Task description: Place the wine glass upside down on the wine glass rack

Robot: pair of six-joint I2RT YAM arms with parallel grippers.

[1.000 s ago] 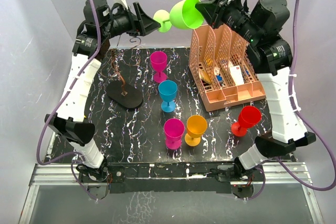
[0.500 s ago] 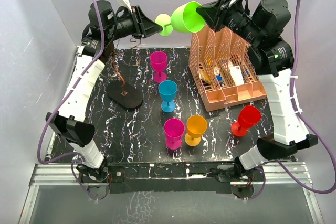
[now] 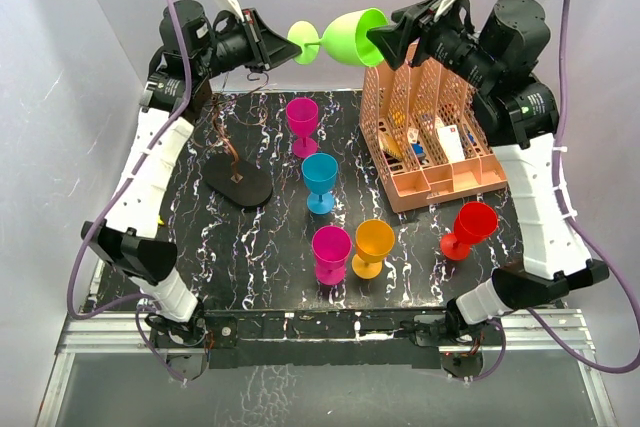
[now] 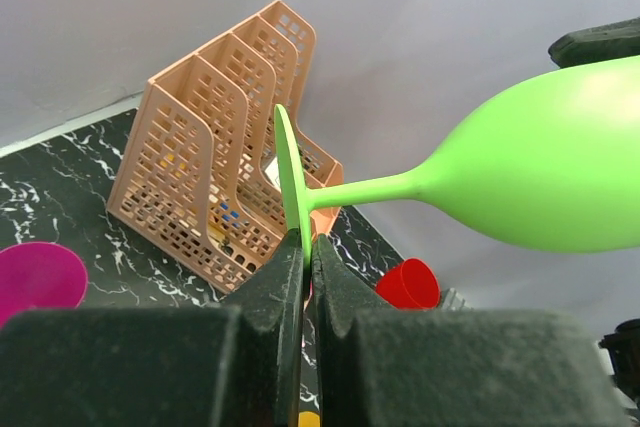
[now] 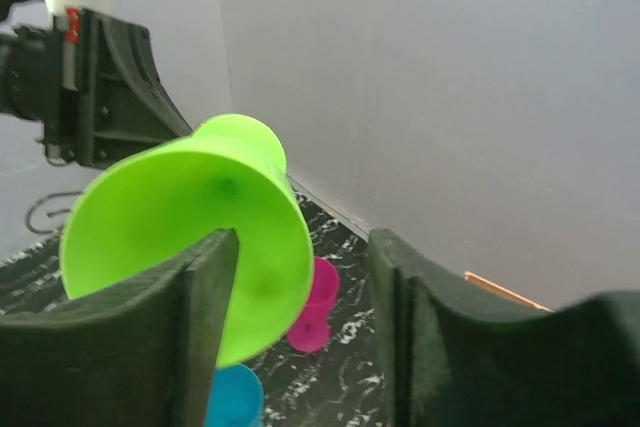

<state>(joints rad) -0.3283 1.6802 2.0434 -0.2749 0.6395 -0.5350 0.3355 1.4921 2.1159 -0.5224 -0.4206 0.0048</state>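
Observation:
A lime-green wine glass lies on its side in the air above the far edge of the table, stem pointing left. My left gripper is shut on the thin disc of its foot, pinched edge-on between the pads. My right gripper stands open at the bowl's mouth; one finger reaches inside the rim, the other stands well apart from it. The wine glass rack, a black disc with a thin post and curled wire arms, stands below the left gripper.
A peach slotted organizer sits under the right arm. On the marbled black table stand other glasses: pink, blue, magenta, orange and red.
My left gripper has closed on the glass's foot. My right gripper has opened off the bowl's rim. The glass has shifted slightly left and its bowl has sunk a little.

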